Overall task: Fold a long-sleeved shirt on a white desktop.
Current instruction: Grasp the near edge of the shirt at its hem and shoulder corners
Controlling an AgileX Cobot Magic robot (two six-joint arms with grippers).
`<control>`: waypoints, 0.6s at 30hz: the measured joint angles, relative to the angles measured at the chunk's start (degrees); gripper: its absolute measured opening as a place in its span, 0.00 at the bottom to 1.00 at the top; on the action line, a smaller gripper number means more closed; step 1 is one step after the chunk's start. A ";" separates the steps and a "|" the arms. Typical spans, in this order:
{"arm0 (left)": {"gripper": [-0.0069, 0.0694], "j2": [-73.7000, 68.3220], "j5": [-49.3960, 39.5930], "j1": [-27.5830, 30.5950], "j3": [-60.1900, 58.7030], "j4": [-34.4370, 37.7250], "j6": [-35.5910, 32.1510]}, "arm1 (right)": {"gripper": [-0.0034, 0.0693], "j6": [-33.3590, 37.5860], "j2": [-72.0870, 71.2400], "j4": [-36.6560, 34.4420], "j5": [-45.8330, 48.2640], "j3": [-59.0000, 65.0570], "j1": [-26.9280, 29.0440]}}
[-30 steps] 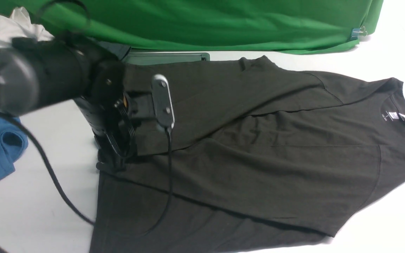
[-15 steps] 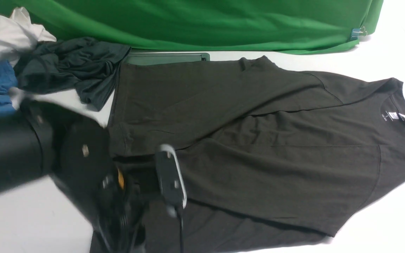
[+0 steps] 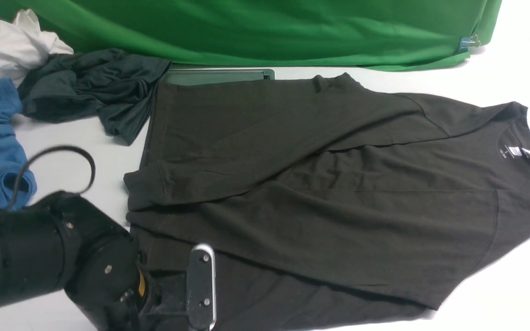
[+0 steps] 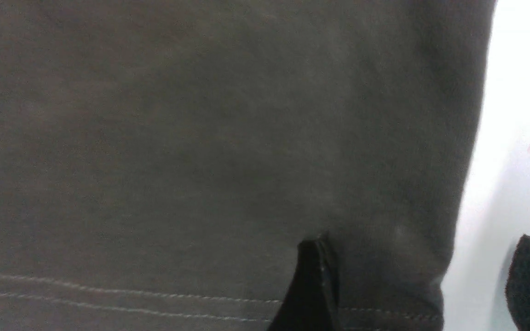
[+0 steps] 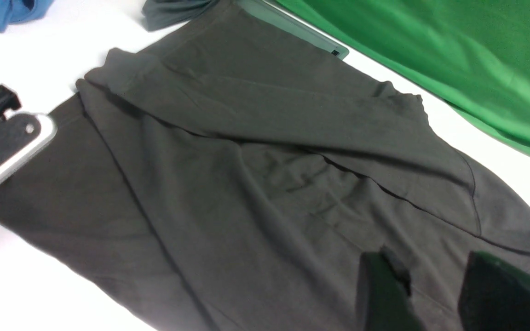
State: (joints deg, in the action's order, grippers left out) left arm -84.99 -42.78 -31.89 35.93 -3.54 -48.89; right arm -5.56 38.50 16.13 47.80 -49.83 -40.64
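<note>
long-sleeved shirt (image 3: 338,207) on white desktop (image 3: 499,299), left gripper (image 4: 420,241) parted astride its side edge, right gripper (image 5: 428,259) parted above

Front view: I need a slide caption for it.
Very dark brownish-black long-sleeved shirt, sleeve folded across, on white desktop; left arm at its hem corner.

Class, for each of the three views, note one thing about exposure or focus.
Front view: even light, the desktop washed out to plain white, the shirt dark with faint folds. Left wrist view: shirt close and soft, the left pincer blurred. Right wrist view: shirt sharp, the right pincer out of focus.
</note>
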 joint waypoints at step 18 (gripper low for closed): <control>0.68 -2.52 1.23 0.00 0.69 -5.76 2.83 | 0.38 0.00 0.00 -0.86 -0.20 0.00 0.00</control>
State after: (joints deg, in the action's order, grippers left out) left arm -87.51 -41.55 -31.89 36.62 -9.30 -46.07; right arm -5.56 38.50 15.26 47.60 -49.83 -40.64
